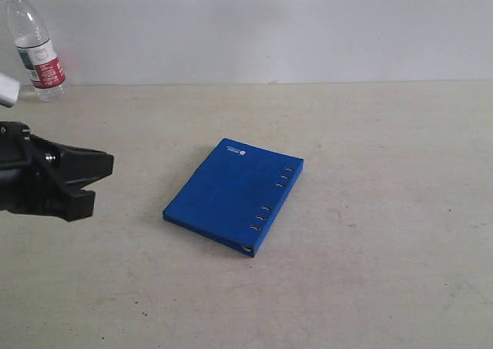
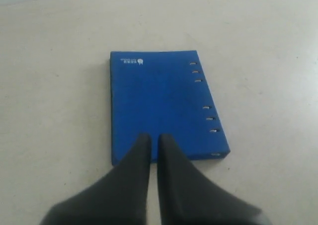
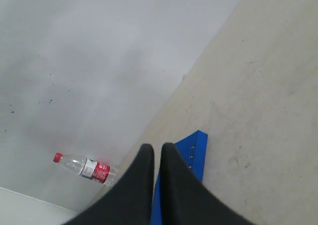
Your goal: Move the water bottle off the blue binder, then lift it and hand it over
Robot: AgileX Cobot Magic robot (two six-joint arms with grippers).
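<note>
The blue binder lies flat on the table's middle with nothing on it. The water bottle, clear with a red cap and red label, stands upright at the far left by the wall, apart from the binder. My left gripper hovers left of the binder, shut and empty; in the left wrist view its black fingertips sit over the near edge of the binder. The right wrist view shows my right gripper shut with nothing in it, the binder and the bottle beyond it.
A beige table runs back to a pale wall. A small white object pokes in at the left edge, below the bottle.
</note>
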